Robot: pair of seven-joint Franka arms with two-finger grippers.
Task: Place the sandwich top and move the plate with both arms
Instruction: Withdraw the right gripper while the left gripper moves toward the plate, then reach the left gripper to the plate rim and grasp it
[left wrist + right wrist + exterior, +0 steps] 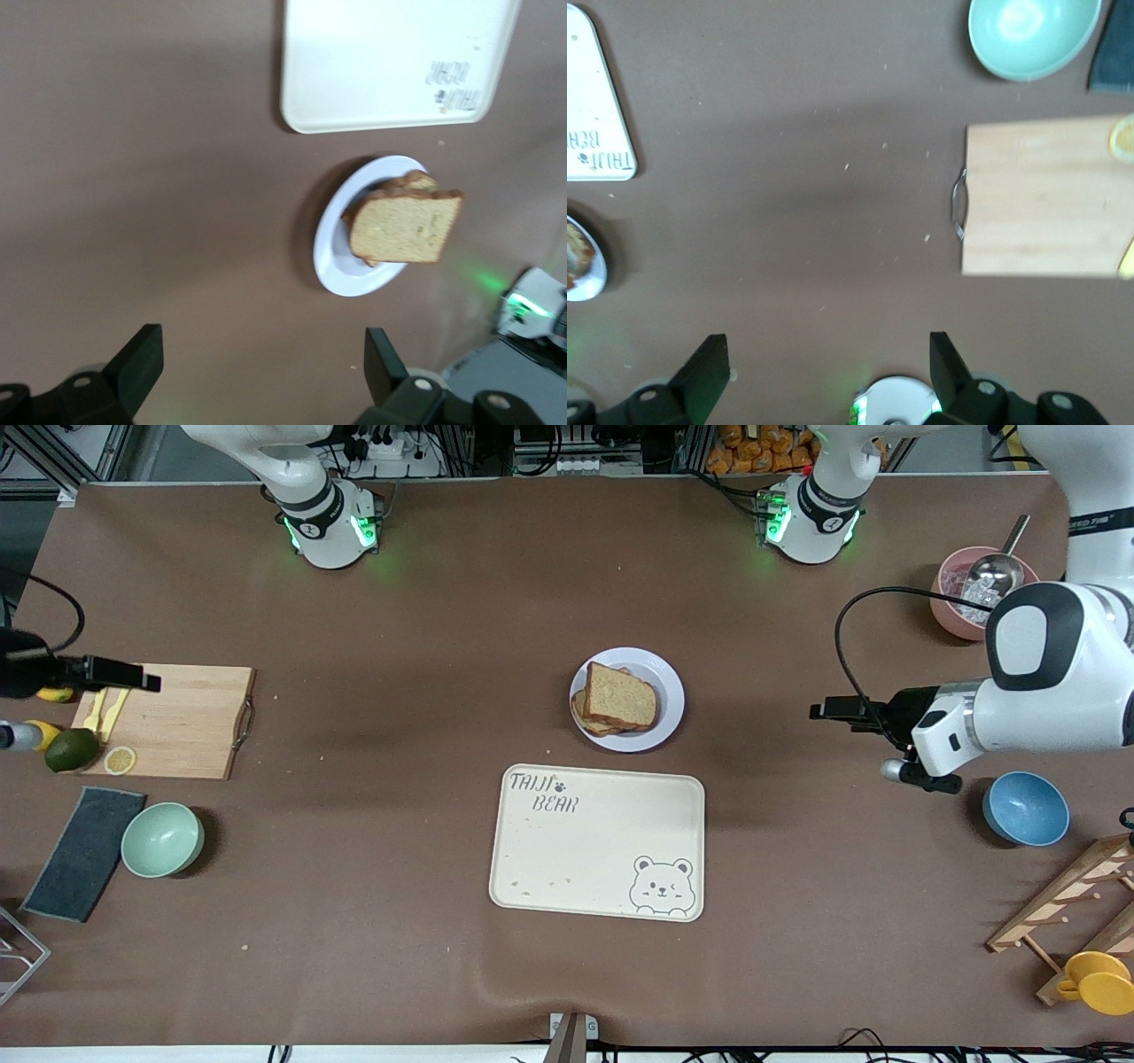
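The sandwich top, a light brown slice with a darker crust, lies on top of the stacked sandwich on the small round pale plate at mid-table. In the left wrist view the same slice rests on the plate. My left gripper hangs open and empty above bare table, toward the left arm's end from the plate; its black fingers stand wide apart. My right gripper is open and empty over the wooden cutting board. The right wrist view catches the plate's edge.
The cream bear tray lies just nearer the camera than the plate. An avocado, lemon slice, mint bowl and dark cloth sit at the right arm's end. A blue bowl, pink bowl, wooden rack and yellow cup sit at the left arm's end.
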